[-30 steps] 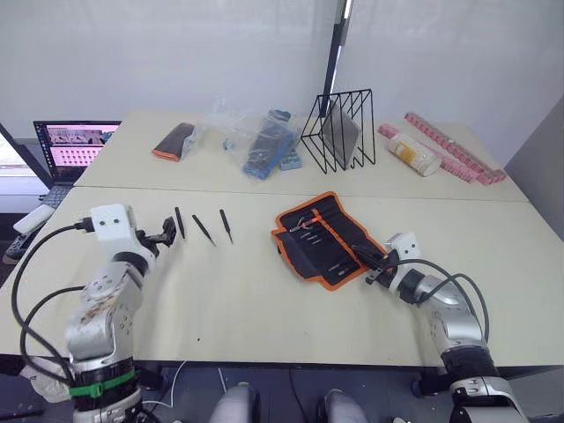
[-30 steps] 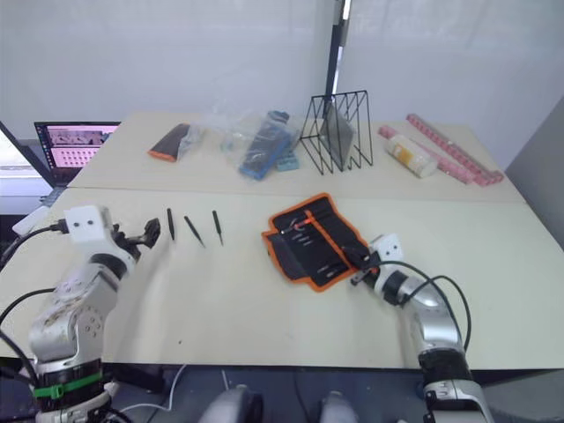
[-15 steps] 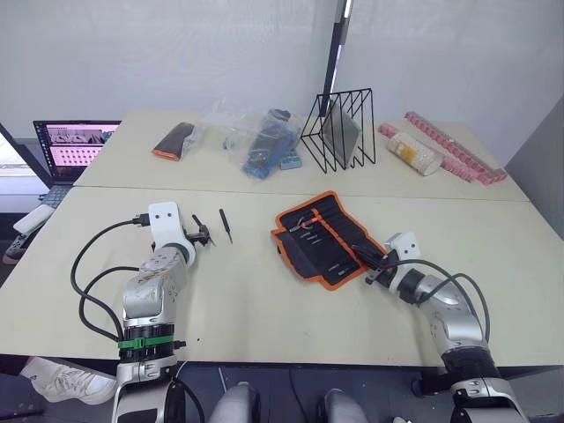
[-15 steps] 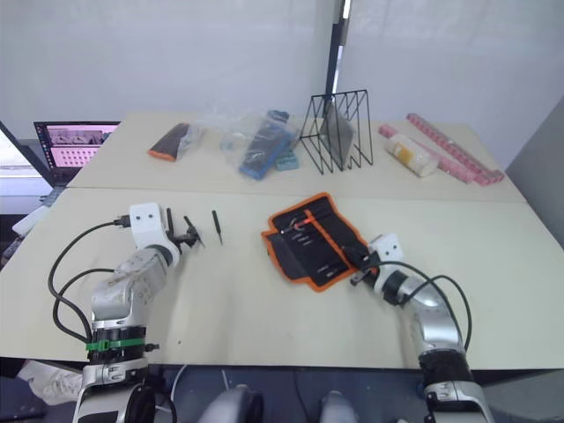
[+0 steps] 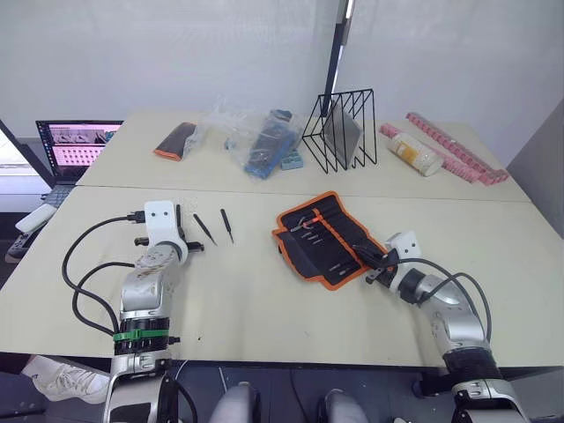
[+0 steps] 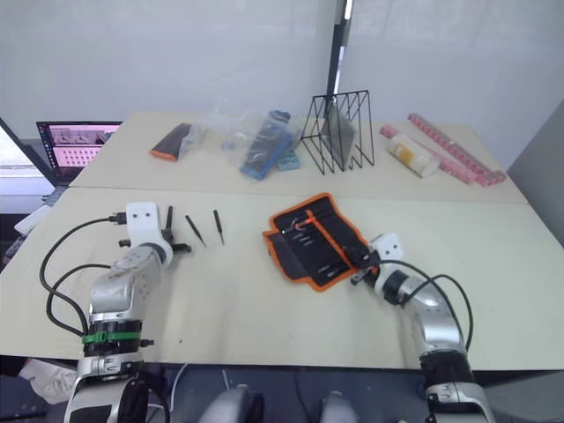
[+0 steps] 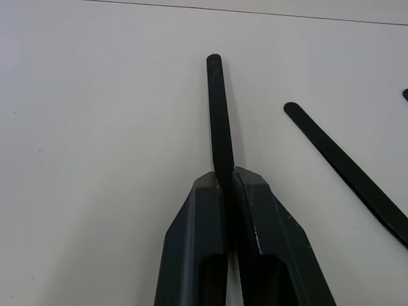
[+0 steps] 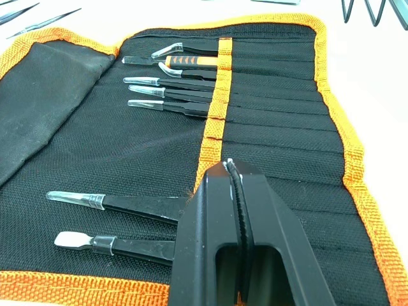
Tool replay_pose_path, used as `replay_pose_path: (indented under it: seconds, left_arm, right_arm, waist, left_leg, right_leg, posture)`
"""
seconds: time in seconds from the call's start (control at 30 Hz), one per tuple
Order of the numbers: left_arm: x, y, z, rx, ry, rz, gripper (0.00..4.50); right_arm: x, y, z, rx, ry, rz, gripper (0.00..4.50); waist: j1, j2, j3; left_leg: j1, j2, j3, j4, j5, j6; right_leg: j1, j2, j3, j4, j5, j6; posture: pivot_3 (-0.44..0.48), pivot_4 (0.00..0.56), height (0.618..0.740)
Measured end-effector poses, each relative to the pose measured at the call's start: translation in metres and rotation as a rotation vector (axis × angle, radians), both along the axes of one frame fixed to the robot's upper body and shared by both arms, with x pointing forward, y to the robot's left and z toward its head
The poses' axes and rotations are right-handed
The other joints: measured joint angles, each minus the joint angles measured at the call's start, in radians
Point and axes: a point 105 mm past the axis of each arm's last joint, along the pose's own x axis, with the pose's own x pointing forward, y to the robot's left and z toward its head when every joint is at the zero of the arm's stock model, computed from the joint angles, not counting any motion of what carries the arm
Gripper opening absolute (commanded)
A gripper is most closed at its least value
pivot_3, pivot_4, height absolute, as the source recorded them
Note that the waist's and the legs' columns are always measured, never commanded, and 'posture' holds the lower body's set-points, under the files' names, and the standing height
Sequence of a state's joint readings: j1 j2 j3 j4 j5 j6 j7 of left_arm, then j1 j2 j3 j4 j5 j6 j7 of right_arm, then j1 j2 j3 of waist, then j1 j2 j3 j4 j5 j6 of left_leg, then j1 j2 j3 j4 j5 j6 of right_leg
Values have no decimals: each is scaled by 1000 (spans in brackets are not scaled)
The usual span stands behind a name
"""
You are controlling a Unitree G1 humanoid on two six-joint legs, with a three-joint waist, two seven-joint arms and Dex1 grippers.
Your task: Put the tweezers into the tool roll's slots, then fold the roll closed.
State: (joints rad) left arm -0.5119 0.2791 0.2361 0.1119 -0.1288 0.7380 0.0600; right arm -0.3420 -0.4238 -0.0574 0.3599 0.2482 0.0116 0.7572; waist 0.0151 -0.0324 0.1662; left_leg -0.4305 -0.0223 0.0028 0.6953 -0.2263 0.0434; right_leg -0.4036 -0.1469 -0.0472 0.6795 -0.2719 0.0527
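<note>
Three slim black tweezers lie side by side on the table, left of the tool roll. My left gripper is shut on the leftmost tweezer, which still rests flat on the table; the head view shows this gripper at that tweezer's near end. A second tweezer lies just beside it and a third further right. The tool roll is spread open, black with orange trim, with several tools in its slots. My right gripper is shut, empty, low over the roll's near right part.
A black wire rack stands behind the roll. Clear bags of items and a small black-and-orange pouch lie at the back. A laptop sits far left, a bottle and pink strips at the back right.
My left gripper, open a second ago to the left of the tweezers, has moved in and shut on the leftmost tweezer. The right arm has stayed still.
</note>
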Motion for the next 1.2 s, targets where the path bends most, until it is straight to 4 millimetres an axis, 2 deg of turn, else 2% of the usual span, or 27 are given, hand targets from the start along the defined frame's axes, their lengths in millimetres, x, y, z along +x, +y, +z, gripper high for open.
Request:
replay_pose_path:
  seconds: [0.17, 0.23, 0.33, 0.47, 0.53, 0.6, 0.73, 0.93, 1.03, 1.2]
  left_arm:
    - [-1, 10, 7, 39, -8, -33, 30]
    - [-1, 13, 18, 65, -40, -65, 30]
    - [0, 6, 41, 49, -107, -167, 30]
    - [5, -23, 83, -3, -207, -378, 30]
    - [5, -48, 105, 12, -238, -521, 30]
    - [3, -72, 113, 38, -230, -648, 30]
    - [-5, -119, 109, 67, -168, -881, 30]
    - [-29, -169, 98, 159, -48, -1197, 30]
    - [-35, -182, 83, 197, 24, -1280, 30]
    - [-34, -201, 54, 225, 130, -1340, 30]
  right_arm:
    - [0, 1, 1, -1, 0, 3, 0]
    - [0, 1, 2, -3, 2, 2, 0]
    - [-1, 0, 2, -8, 4, 0, 0]
    - [-4, 0, 1, -18, -3, -7, 0]
    - [-7, 0, 1, -20, -5, -10, 0]
    - [-8, 0, 1, -20, -3, -16, 0]
    - [-13, 3, 0, -14, -2, -20, 0]
    - [-15, 3, -1, -9, -3, -34, 0]
    - [-17, 3, -2, -5, -4, -43, 0]
    - [-17, 3, -2, 1, -5, -55, 0]
  waist:
    - [-3, 0, 0]
    - [-3, 0, 0]
    - [-1, 0, 0]
    - [1, 0, 0]
    - [0, 0, 0]
    - [-3, 0, 0]
    - [-5, 0, 0]
    - [-7, 1, 1]
    - [-6, 1, 1]
    - [-6, 0, 1]
  left_leg:
    - [-1, 0, 0, 0, 0, 0]
    - [-1, 0, 0, -1, 0, 0]
    - [-1, 0, 0, 0, 0, 0]
    - [-2, 0, -1, 0, 0, -1]
    - [-2, -1, -1, -1, 0, 0]
    - [-2, -1, -1, -1, 0, 0]
    - [-2, 0, -1, -1, 0, 0]
    - [-2, 0, 0, -1, 0, 0]
    - [-2, 0, 0, -1, 0, 0]
    - [-2, 0, 0, -1, 0, 1]
  right_leg:
    - [-1, 0, 0, 0, 0, 0]
    - [-2, 0, 0, 0, 0, 0]
    - [-2, 0, 0, 0, 0, 0]
    - [-1, 0, -1, -1, 0, 0]
    - [-1, 0, -1, -1, 0, 0]
    - [-1, 0, -1, -1, 0, 0]
    - [-1, 0, 0, -1, 0, 0]
    - [-1, 1, 0, -1, 0, 0]
    - [-1, 1, 0, -1, 0, 0]
    - [-1, 1, 0, -1, 0, 0]
  posture:
    - [0, 150, 685]
    - [0, 150, 685]
    - [0, 150, 685]
    - [0, 150, 685]
    - [0, 150, 685]
    - [0, 150, 685]
    - [0, 150, 685]
    - [0, 150, 685]
    - [0, 150, 685]
    - [0, 150, 685]
